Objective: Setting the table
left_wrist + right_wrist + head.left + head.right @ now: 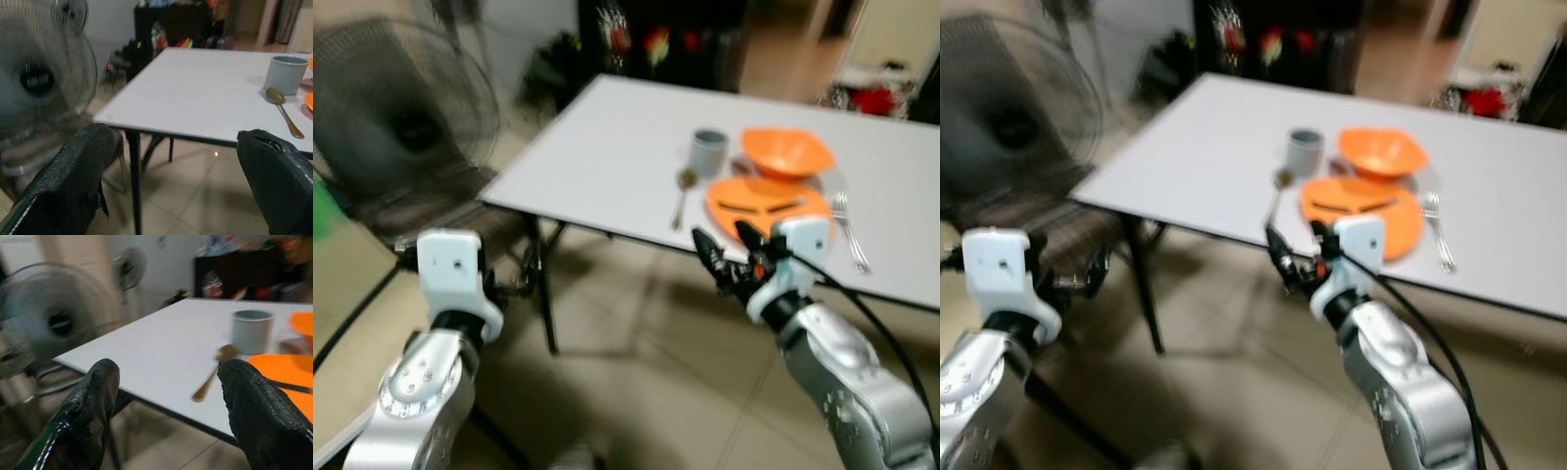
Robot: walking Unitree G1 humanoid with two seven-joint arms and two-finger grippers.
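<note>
On the white table (pixel 607 147) stand a grey cup (pixel 710 150), an orange bowl (pixel 786 153) and an orange plate (pixel 766 204) with two short dark marks on it. A gold spoon (pixel 682 196) lies left of the plate and a silver fork (pixel 850 230) right of it. My right gripper (pixel 722 257) hovers open and empty just off the table's near edge, in front of the plate. My left gripper (pixel 176 181) is open and empty too, low and to the left of the table, pointing toward its corner.
A large standing fan (pixel 396 127) and a chair (pixel 440 211) are at the left beside the table. A dark shelf with colourful items (pixel 656 39) stands behind the table. Tiled floor (pixel 636 372) lies below my arms.
</note>
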